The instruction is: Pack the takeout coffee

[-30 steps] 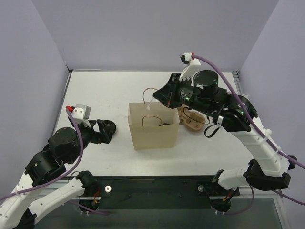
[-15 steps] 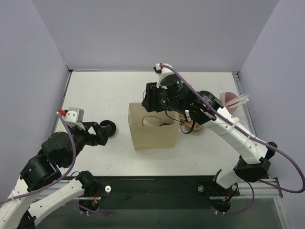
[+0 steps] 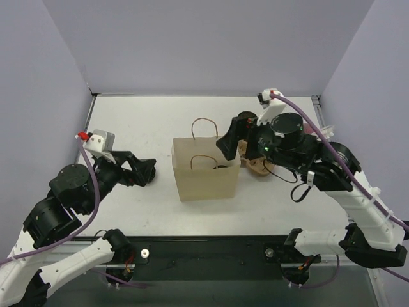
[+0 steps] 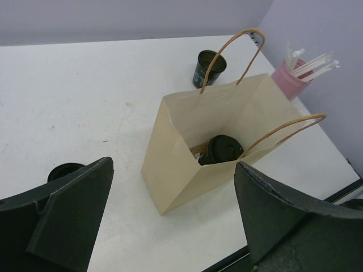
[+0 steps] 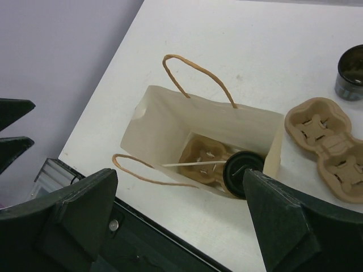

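So, left gripper (image 4: 173, 164) and right gripper (image 5: 180, 173) both spread apart, empty; paper bag (image 5: 164, 124) holds lidded cup (image 5: 243, 170) (on carrier (image 5: 198, 156)).

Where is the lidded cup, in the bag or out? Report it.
In. The lidded cup stands lid up at the bottom of the open bag, at one end of the carrier tray inside.

- Bag (image 5: 164, 127) upright on table (image 5: 272, 45), mouth open.
- Inside: tray (image 5: 201, 154), lidded cup (image 5: 243, 171) in it, stick (image 5: 193, 164) across.
- Second tray (image 5: 329, 144) right of bag; dark cup (image 5: 350, 65) beyond.
- Right gripper (image 5: 180, 175) spread wide, empty, above bag.
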{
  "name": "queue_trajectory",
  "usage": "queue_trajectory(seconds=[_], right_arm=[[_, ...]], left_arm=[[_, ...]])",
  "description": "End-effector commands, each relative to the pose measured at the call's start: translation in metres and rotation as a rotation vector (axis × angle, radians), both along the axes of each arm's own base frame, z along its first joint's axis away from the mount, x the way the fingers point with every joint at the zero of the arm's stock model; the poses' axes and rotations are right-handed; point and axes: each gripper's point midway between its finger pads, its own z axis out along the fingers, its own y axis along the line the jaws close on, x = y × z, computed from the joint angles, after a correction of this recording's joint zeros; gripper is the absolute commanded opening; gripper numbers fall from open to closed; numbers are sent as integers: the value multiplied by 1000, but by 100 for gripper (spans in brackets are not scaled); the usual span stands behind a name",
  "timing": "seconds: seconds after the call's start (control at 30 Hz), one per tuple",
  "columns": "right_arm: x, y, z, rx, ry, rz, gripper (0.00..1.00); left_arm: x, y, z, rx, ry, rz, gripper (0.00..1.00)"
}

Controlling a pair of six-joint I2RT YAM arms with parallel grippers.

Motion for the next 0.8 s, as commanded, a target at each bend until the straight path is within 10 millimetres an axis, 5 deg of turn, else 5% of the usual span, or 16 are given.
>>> queue_trajectory(seconds=[0.0,0.43,0.77], right_arm=[[-6,-30,-3,17,5,-101,100],[-14,-70,-9,29,-17,-210,100],[-12,-72,-12,20,-20,-225,100]], left_arm=[[-4,-10,52,-89,-117,-65,97],[-9,-13,55,-83,-125,-101,97],[-6,-14,52,-80,-124,-97,97]])
